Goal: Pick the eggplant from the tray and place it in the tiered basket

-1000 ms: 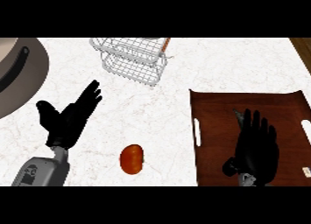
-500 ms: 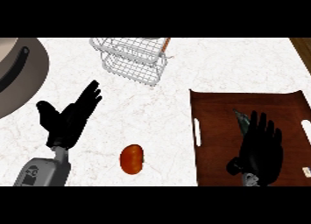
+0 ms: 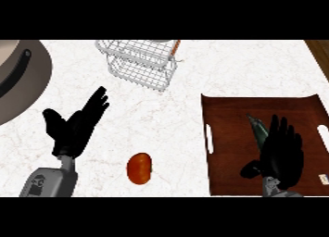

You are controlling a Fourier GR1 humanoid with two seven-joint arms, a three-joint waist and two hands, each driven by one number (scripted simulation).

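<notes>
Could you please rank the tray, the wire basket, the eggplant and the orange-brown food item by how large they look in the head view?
1. Tray: largest.
2. Wire basket.
3. Orange-brown food item and eggplant: unsure, since the right hand hides much of the eggplant.

The dark eggplant (image 3: 257,128) lies on the brown tray (image 3: 262,109), mostly hidden under a hand; only its green end shows. The wire basket (image 3: 141,62) stands far off, at the counter's top.
</notes>
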